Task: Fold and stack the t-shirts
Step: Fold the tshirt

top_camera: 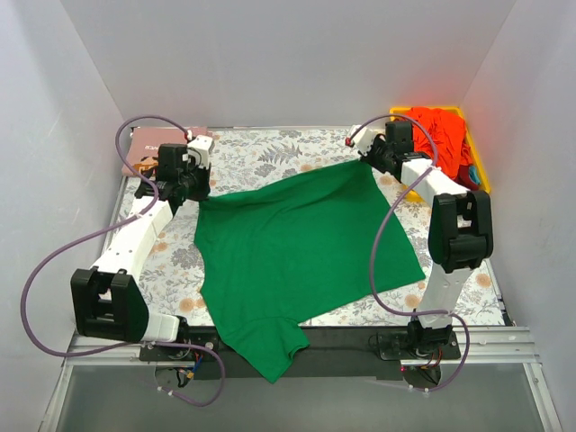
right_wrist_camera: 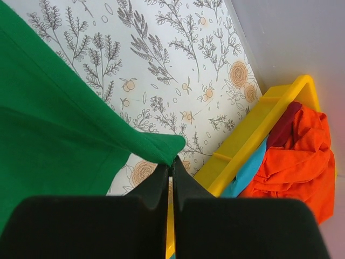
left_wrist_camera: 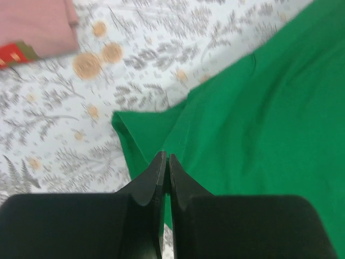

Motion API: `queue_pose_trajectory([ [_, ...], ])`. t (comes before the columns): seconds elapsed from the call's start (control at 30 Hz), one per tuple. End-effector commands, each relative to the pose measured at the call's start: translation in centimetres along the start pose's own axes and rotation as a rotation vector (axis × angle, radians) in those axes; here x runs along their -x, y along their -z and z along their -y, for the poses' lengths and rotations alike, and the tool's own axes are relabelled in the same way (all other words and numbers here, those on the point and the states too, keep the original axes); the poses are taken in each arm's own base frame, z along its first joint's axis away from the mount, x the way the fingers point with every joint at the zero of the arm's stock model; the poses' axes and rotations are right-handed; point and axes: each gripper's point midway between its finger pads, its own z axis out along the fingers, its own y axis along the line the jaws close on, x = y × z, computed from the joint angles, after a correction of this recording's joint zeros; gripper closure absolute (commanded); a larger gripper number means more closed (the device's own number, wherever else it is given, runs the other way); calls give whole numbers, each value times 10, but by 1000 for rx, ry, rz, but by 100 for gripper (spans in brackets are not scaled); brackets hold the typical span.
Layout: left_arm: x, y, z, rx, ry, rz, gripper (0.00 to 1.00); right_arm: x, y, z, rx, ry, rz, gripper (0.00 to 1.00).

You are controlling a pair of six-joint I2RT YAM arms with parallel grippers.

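A bright green t-shirt (top_camera: 297, 252) lies spread across the floral table, its near part hanging over the front edge. My left gripper (top_camera: 200, 191) is shut on the shirt's far left corner (left_wrist_camera: 161, 145). My right gripper (top_camera: 367, 155) is shut on its far right corner (right_wrist_camera: 161, 147) and holds that corner a little above the table. A folded dusty pink t-shirt (top_camera: 153, 148) lies at the far left, also in the left wrist view (left_wrist_camera: 35, 24). Red-orange shirts (top_camera: 441, 135) are heaped in the yellow bin (top_camera: 481, 166), also in the right wrist view (right_wrist_camera: 299, 162).
The yellow bin (right_wrist_camera: 253, 135) stands at the far right corner, with a blue cloth (right_wrist_camera: 248, 175) inside. White walls close in the table on the left, back and right. The floral covering (top_camera: 261, 157) shows around the green shirt.
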Motion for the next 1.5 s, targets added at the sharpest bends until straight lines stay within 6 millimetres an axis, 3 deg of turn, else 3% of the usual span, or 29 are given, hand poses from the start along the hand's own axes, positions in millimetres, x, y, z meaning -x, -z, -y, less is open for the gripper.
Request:
queue_pose_trajectory([
  [0.0,-36,20,24,-99,12,-106,100,17,26,13,-27,72,50,99],
  [0.07,-41,33,34,-148,8,-107,100,14,30,13,-21,88,49,99],
  [0.27,-84,62,69,-295,-55,-219,100,-3,37,0,10,138,27,99],
  [0.53,-138,67,92,-382,-136,-350,100,-32,29,-30,85,184,-30,99],
  [0.67,-156,65,101,-409,-155,-408,100,-43,26,-39,109,211,-52,99],
  [0.73,-154,70,106,-444,-163,-404,93,-48,26,-42,116,228,-69,99],
  [0.8,-147,73,106,-438,-149,-388,81,-55,30,-44,125,247,-96,74],
  [0.83,-142,75,104,-435,-141,-369,77,-55,33,-42,121,247,-98,63],
  [0.87,-131,76,97,-428,-106,-336,71,-51,38,-40,117,251,-92,44],
  [0.93,-121,75,83,-427,-46,-317,69,-43,45,-35,112,241,-78,36],
  [1.03,-113,69,50,-394,75,-322,68,-24,58,-27,135,202,-49,33],
  [1.07,-112,63,36,-351,107,-315,68,-24,61,-36,183,179,-52,33],
  [1.1,-119,58,24,-297,121,-335,69,-13,65,-26,176,172,-34,34],
  [1.17,-117,49,9,-237,151,-307,70,-11,66,-36,232,112,-39,39],
  [1.23,-131,38,-5,-176,180,-346,74,-2,65,-33,250,72,-30,44],
  [1.3,-140,28,-20,-127,221,-373,80,-6,57,-47,308,-4,-59,53],
  [1.33,-146,22,-25,-116,242,-399,83,-2,55,-44,310,-22,-56,55],
  [1.47,-157,7,-41,-61,275,-429,84,-16,35,-71,379,-69,-132,61],
])
